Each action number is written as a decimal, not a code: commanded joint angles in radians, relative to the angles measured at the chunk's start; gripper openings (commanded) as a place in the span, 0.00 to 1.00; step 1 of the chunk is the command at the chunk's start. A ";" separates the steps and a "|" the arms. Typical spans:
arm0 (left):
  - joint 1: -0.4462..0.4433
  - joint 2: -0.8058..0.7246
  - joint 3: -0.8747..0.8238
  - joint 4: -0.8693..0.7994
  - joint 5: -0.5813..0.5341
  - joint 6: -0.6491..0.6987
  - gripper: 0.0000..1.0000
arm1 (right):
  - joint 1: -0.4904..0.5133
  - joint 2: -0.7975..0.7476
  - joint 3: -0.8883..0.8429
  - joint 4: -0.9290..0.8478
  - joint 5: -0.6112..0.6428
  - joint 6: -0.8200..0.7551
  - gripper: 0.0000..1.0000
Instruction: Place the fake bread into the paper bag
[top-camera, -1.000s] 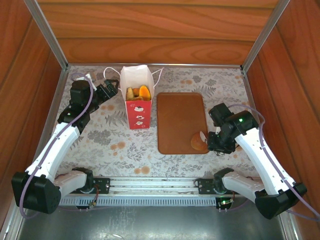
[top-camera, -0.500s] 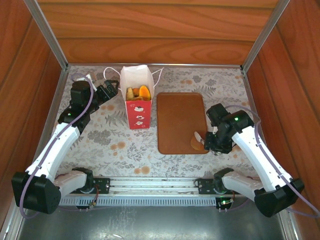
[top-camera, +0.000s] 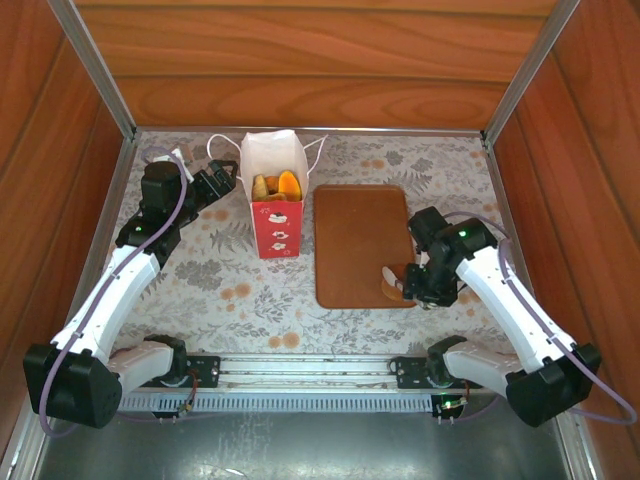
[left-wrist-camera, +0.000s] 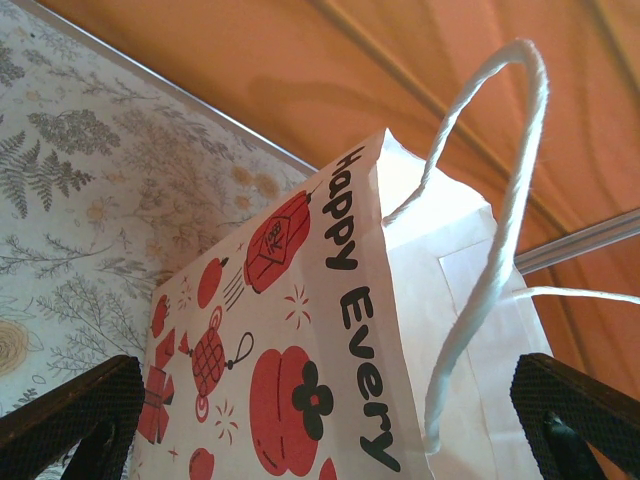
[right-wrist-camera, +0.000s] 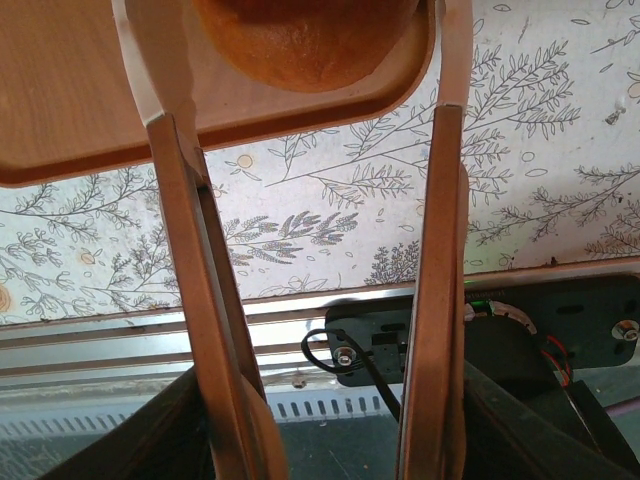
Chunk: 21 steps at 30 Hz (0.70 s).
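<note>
Pick step: right end effector (top-camera: 424, 284) pinching tongs (right-wrist-camera: 440, 250) spread astride bun (right-wrist-camera: 305, 40) at board's (top-camera: 360, 235) near right corner, next squeeze, lift, carry to bag (top-camera: 276, 222) far left on bench (top-camera: 225, 295), left end effector (top-camera: 224, 180) spread beside it

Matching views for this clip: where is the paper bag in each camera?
Top external: bag upper centre-left, left of the board.
Left wrist: bag centre, close up, between end effector fingers.
Right wrist: aimed at tongs, bun and board corner.
Shared landmark: floral cloth.
</note>
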 joint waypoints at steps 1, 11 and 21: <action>0.010 -0.017 -0.007 0.013 0.008 0.001 1.00 | -0.010 0.009 -0.009 -0.006 -0.010 -0.010 0.57; 0.010 -0.021 -0.010 0.008 0.008 0.002 1.00 | -0.010 0.033 -0.025 0.008 -0.017 -0.015 0.57; 0.010 -0.025 -0.013 0.003 0.007 0.007 1.00 | -0.010 0.054 -0.023 0.003 -0.029 -0.031 0.52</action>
